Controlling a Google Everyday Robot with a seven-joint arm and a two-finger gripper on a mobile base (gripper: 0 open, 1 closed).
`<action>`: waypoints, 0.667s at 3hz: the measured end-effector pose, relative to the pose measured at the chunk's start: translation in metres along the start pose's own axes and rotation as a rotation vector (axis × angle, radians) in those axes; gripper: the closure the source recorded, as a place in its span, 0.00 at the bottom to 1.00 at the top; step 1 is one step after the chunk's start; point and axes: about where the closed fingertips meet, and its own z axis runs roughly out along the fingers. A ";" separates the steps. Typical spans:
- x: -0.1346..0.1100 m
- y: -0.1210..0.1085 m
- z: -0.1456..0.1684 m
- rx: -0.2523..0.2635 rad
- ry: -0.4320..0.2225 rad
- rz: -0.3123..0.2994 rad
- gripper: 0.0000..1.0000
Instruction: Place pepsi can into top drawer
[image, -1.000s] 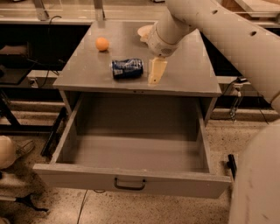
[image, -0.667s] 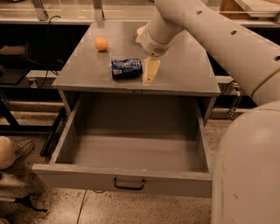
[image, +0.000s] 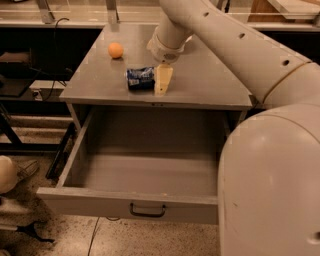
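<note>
The pepsi can (image: 139, 78) lies on its side on the grey bench (image: 210, 82), close to the front edge and directly above the open top drawer (image: 100, 199), so it is not yet where the task wants it. Just to its right, touching or all but touching the can's end, the hand (image: 163, 82) hangs down from the cream arm that reaches in from the upper right; whether the hand is spread, closed, or gripping the can, I cannot tell from this view, and the can looks to rest on the bench rather than be lifted. An orange ball (image: 115, 50) sits further back on the left, well apart from the can. Below, the drawer is pulled fully out, its handle facing the camera and its inside bare, so the opening step appears done. By my judgement the task is at the grasping stage: securing the can, lifting it over the bench edge and lowering it into the drawer all remain
</note>
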 end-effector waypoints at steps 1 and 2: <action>-0.010 -0.004 0.009 -0.011 0.015 -0.014 0.00; -0.017 -0.005 0.019 -0.031 0.026 -0.026 0.18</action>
